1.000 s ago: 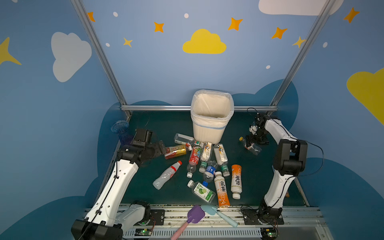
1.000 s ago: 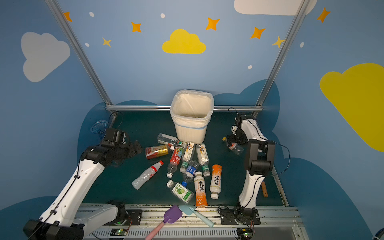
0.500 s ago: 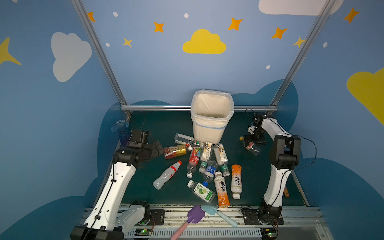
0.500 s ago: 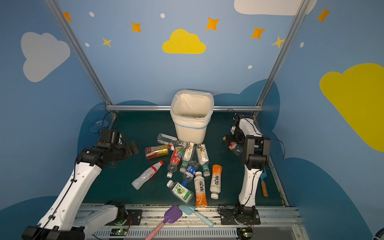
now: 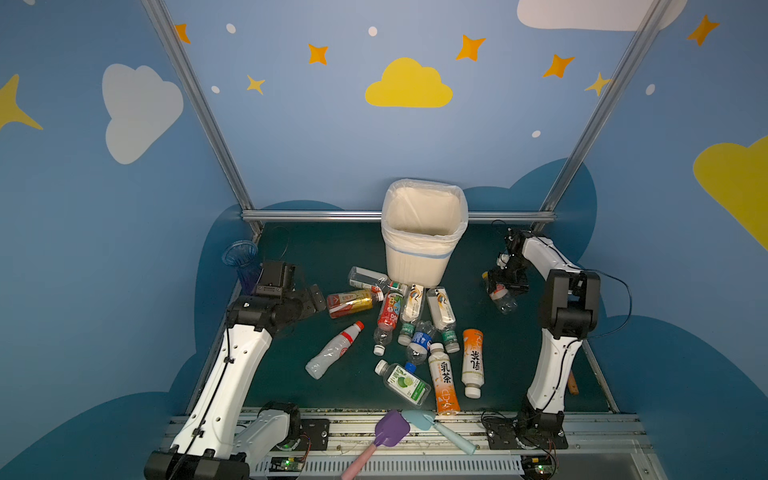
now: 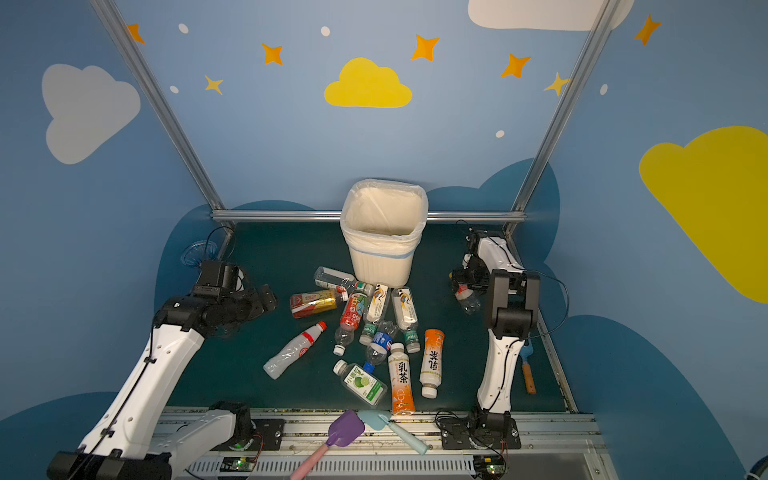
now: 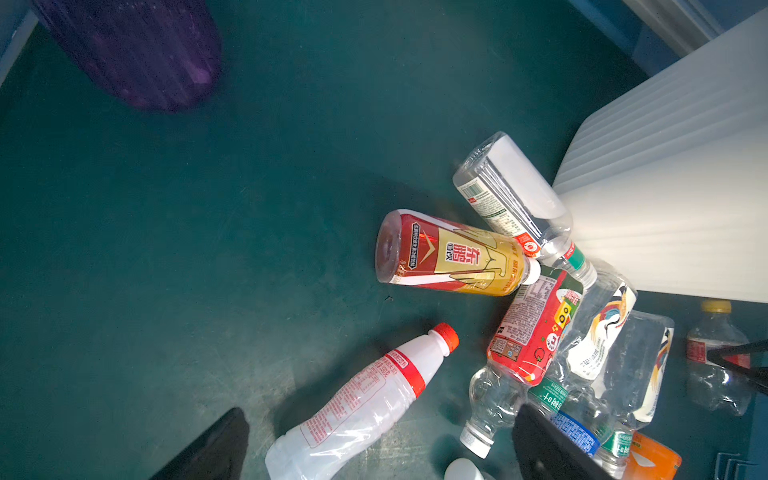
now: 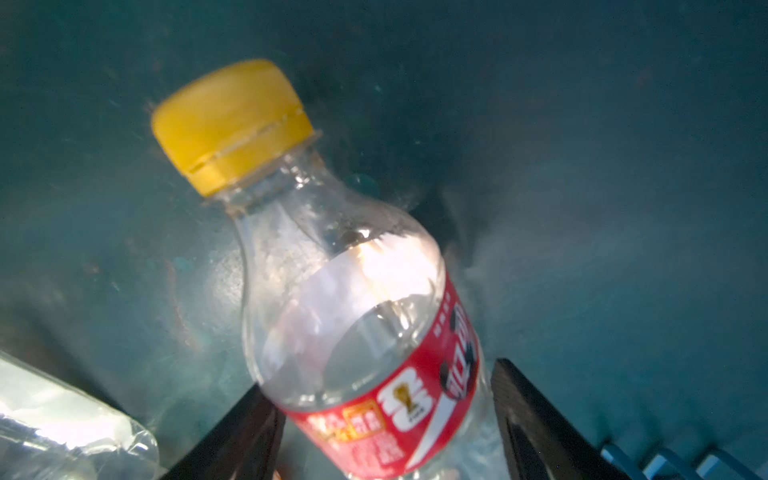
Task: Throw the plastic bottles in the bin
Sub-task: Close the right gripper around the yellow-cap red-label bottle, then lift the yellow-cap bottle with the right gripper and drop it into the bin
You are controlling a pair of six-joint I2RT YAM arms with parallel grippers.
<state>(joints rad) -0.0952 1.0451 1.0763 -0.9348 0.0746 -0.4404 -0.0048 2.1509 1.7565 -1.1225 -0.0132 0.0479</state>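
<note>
Several plastic bottles (image 5: 415, 316) lie in a heap on the green mat in front of the bin (image 5: 419, 253), which stands upright at the back middle in both top views. Apart, on the right, lies a clear bottle with a yellow cap and red label (image 8: 353, 291) (image 5: 505, 303). My right gripper (image 8: 378, 376) (image 5: 500, 291) is shut on its labelled body, one finger on each side. On the left, my left gripper (image 7: 380, 409) (image 5: 313, 297) hangs open beside a red-and-gold bottle (image 7: 453, 257). It is above a white bottle with a red cap (image 7: 365, 399) and holds nothing.
A blue-purple vase (image 5: 243, 257) stands in the back left corner. A purple shovel (image 5: 390, 428) and a light-blue shovel (image 5: 419, 419) lie on the front rail. A small tool with a brown handle (image 6: 527, 370) lies by the right arm's base. A metal bar (image 5: 311, 215) bounds the back.
My right gripper's jaws have narrowed onto the yellow-capped bottle and the right arm has folded closer over it. The left arm has shifted slightly; its gripper stays open.
</note>
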